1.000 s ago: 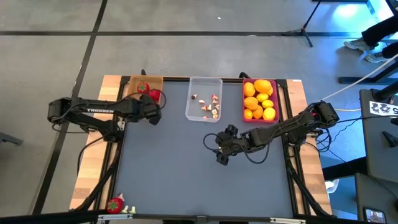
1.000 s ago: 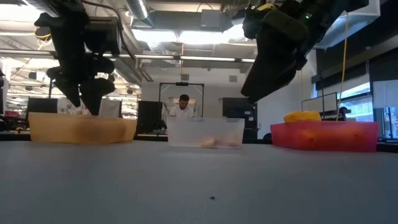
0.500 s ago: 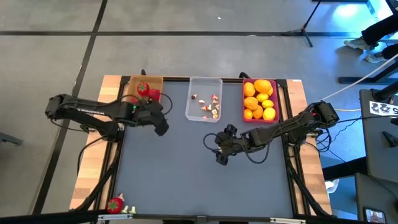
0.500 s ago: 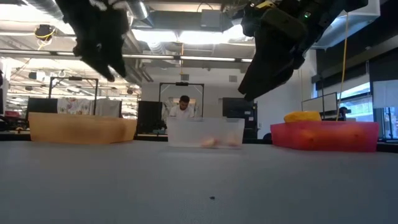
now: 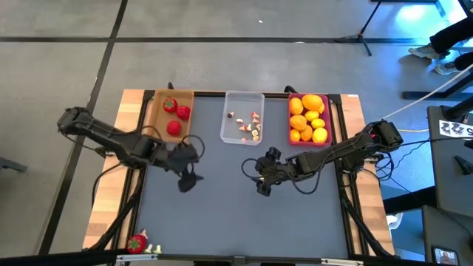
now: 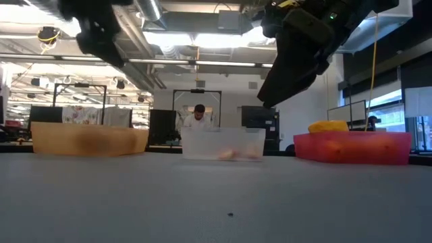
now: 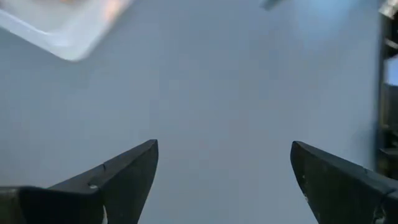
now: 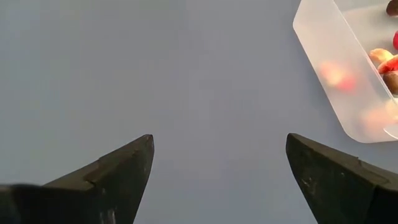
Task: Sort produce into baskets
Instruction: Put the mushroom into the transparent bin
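Strawberries (image 5: 174, 115) in tan basket (image 5: 158, 101), 1 stray (image 5: 137, 243) at table (image 5: 222, 214) edge, left claw (image 5: 188, 168) & right claw (image 5: 260, 176) spread, empty

Three baskets (image 5: 242, 118), four strawberries (image 5: 173, 127)

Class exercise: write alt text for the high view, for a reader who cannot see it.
Three trays line the grey table's far edge: tan basket with strawberries, clear basket with small bits, pink basket with yellow-orange fruit. Left gripper and right gripper hover open mid-table.
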`<action>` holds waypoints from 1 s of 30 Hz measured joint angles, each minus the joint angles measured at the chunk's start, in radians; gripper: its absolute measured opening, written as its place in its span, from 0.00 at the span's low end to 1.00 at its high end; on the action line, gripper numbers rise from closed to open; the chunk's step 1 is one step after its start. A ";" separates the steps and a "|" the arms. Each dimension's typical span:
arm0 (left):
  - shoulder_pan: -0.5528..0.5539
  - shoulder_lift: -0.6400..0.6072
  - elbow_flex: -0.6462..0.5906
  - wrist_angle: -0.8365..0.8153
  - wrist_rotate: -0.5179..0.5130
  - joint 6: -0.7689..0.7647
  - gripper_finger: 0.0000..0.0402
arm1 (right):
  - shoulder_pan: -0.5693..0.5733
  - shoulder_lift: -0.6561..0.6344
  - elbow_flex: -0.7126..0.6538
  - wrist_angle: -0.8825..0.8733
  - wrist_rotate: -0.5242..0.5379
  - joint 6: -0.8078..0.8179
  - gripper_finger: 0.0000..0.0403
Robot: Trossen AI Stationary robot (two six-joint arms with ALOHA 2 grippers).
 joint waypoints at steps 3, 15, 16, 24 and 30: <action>-0.072 0.014 0.000 0.001 0.004 -0.039 0.89 | 0.000 0.000 0.000 0.009 0.001 -0.012 0.89; -0.287 0.160 0.000 -0.006 0.048 -0.240 0.89 | 0.000 0.000 0.000 0.011 0.000 -0.017 0.89; -0.299 0.172 0.000 -0.006 0.068 -0.261 0.89 | 0.000 0.000 0.000 0.011 0.000 -0.017 0.89; -0.381 0.226 0.000 -0.063 0.346 -0.485 0.89 | 0.000 0.000 0.000 0.011 -0.001 -0.021 0.89; -0.422 0.226 0.000 -0.145 0.494 -0.777 0.89 | 0.000 0.000 0.000 0.013 -0.001 -0.019 0.89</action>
